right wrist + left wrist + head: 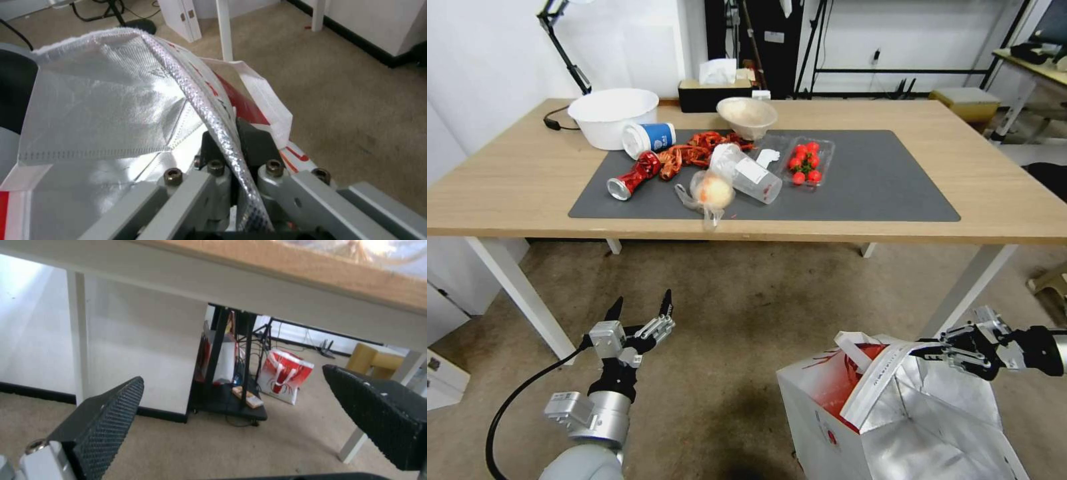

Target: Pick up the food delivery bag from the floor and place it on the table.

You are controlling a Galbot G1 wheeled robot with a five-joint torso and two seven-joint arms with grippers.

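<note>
right claw (926,349): clamped on rim of food delivery bag (894,427), foil edge pinched btwn pads; prob. grip for lifting.
bag: hangs below claw, near floor (740,333), contact unclear.
bag axis: upright, mouth up.
table (1014,213): beyond claw, higher.
left claw (640,312): fingers apart, idle, well left of bag.

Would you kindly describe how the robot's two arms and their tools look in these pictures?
The left tool has two pointed black fingers with dimpled rubber pads, silver linkages and a silver block on a black wrist. A black cable loops from it past a silver cylindrical joint. The right tool has the same silver linkages with bolt heads and black fingers on a black wrist.
</note>
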